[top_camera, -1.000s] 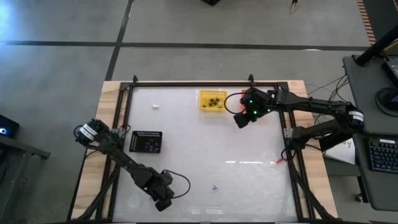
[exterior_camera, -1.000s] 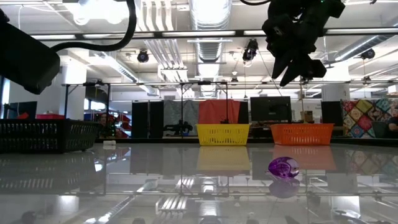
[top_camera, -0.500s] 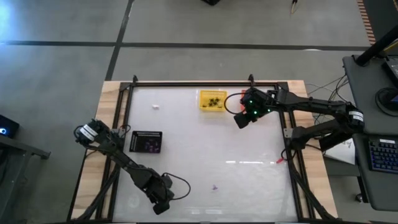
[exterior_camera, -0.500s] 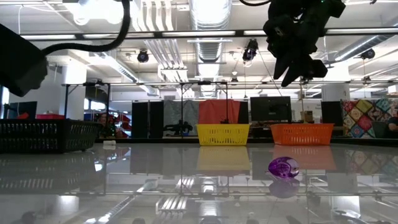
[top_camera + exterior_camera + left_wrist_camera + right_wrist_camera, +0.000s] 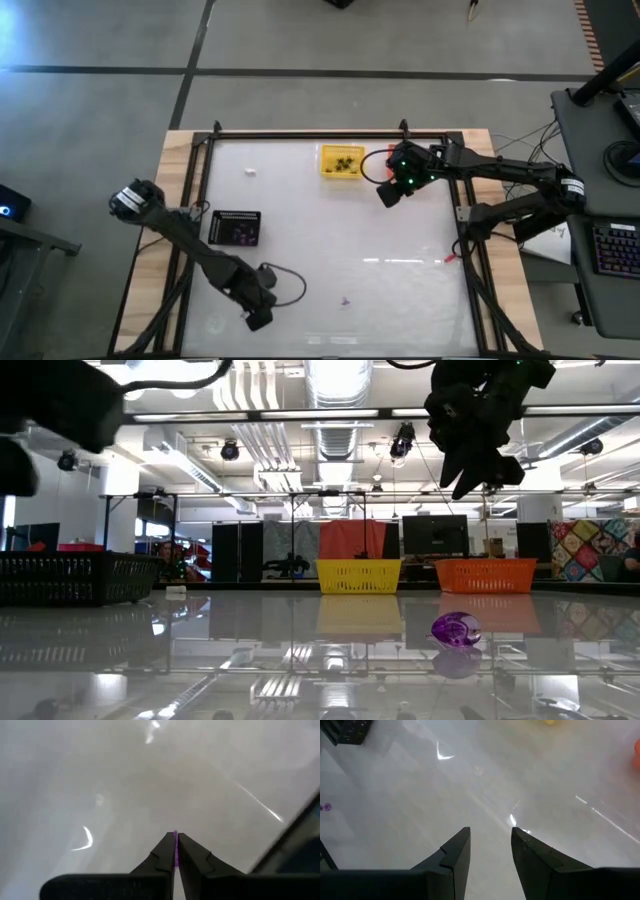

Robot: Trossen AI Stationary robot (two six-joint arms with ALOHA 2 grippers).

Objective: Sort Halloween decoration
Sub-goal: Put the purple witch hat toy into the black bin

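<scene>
A glossy white table (image 5: 330, 230) in a wooden frame reflects the ceiling lights of an open workshop. The left gripper (image 5: 175, 851), near the front-left, pinches a thin purple trinket (image 5: 175, 854). Another purple trinket (image 5: 456, 630) lies front-centre. The right gripper (image 5: 490, 842) hangs with fingers apart by the yellow basket (image 5: 341, 162) at the far edge.

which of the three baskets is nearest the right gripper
The orange basket: in the high view only a sliver of it shows beside the right gripper, mostly hidden under that arm. The yellow basket sits a little further off, the black basket far across the table.
</scene>
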